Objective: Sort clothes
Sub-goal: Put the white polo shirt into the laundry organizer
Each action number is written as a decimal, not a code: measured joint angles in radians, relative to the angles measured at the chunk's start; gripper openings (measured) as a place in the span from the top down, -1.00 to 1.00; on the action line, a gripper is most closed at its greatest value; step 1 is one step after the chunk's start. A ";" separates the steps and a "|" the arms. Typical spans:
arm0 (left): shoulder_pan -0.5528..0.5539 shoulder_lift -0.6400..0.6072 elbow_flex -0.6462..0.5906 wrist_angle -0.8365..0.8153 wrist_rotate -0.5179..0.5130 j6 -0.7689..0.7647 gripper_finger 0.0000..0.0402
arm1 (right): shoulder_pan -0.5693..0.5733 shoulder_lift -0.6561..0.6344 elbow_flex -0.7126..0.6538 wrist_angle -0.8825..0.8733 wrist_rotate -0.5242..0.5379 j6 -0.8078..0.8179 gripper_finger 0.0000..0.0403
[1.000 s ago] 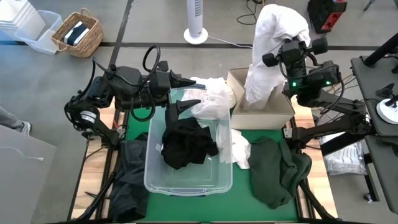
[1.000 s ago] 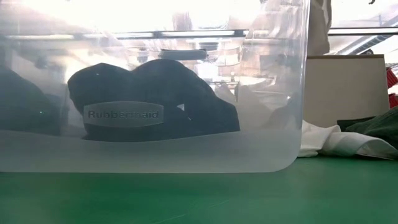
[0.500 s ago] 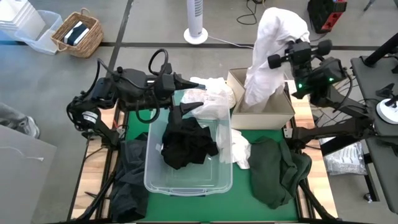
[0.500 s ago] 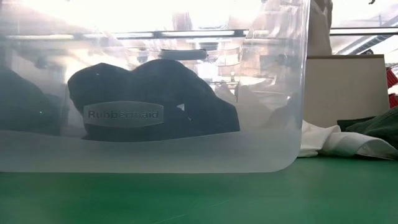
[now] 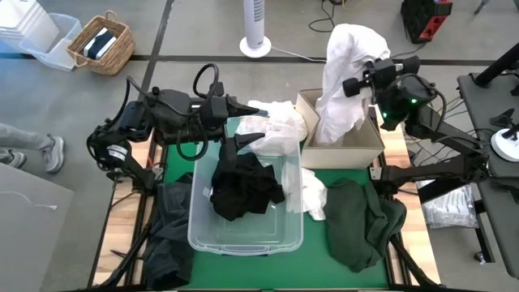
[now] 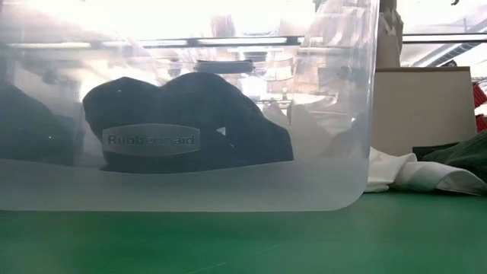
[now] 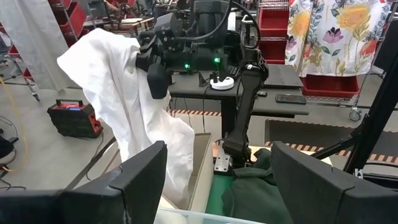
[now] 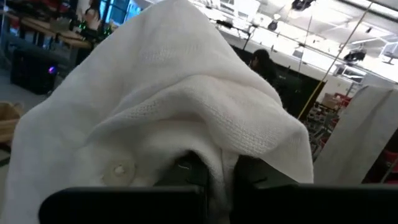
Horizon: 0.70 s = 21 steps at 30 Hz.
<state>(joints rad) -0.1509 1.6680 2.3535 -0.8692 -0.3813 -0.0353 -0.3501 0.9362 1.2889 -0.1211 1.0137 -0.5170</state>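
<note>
Garment in tub, beside box

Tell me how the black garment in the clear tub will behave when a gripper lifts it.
The black garment lies crumpled in the clear tub, so it is probably floppy. Like the white garment hanging limp from the right gripper, it would likely trail and might snag the tub's rim.

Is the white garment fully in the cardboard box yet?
No. The right gripper holds the white garment up; its lower end hangs into the cardboard box.

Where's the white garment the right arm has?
High view, far right: the white garment hangs from the shut right gripper, its lower end inside the cardboard box.
</note>
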 joint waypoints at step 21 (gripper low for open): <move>0.000 0.000 0.000 -0.031 0.000 0.000 -0.31 | -0.156 -0.003 0.045 -0.502 -0.356 0.487 0.92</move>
<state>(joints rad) -0.1509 1.6680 2.3535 -0.9005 -0.3817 -0.0357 -0.5066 0.9333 1.3342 -0.6231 0.6578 -0.0299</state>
